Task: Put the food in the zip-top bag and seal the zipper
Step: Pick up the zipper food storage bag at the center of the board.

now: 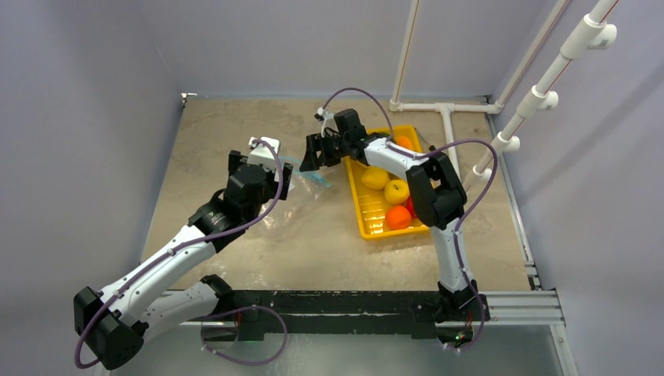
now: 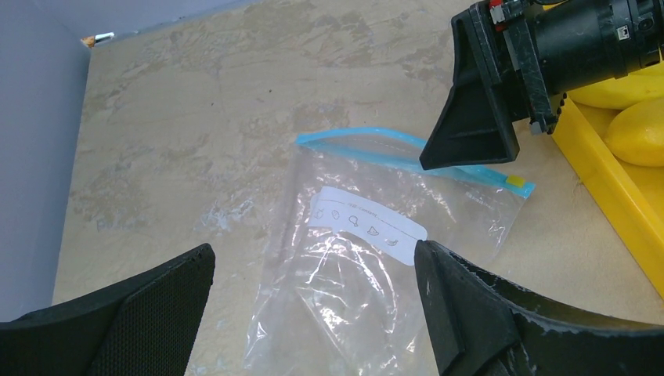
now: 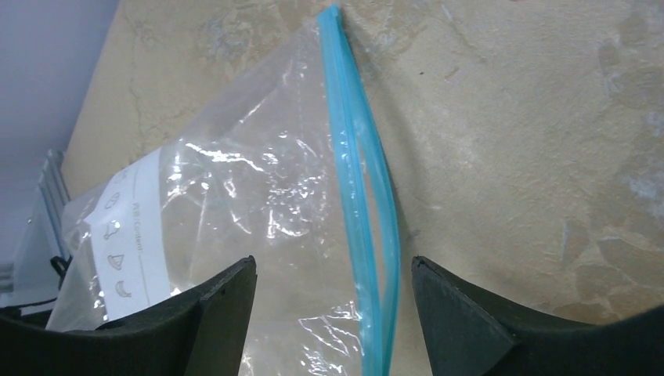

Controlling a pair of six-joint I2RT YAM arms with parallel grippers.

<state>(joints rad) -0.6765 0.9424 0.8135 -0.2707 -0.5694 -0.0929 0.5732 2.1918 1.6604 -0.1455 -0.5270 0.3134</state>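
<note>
The clear zip-top bag (image 1: 301, 205) lies flat on the table, empty, with a white label (image 2: 366, 223). Its teal-blue zipper (image 2: 407, 157) runs along the far edge; in the right wrist view the zipper (image 3: 362, 204) shows two strips slightly apart. My left gripper (image 2: 313, 262) is open and hovers above the bag's body. My right gripper (image 3: 333, 270) is open and hovers over the zipper edge, its jaws either side of the strip. The food, a yellow lemon (image 1: 396, 191), an orange (image 1: 398, 217) and other fruits, lies in the yellow tray (image 1: 366, 219).
The yellow tray stands right of the bag, its rim (image 2: 603, 176) close to the bag's corner. White pipes (image 1: 446, 107) run along the back right. Grey walls enclose the table. A metal rail (image 1: 517, 301) runs along the near edge.
</note>
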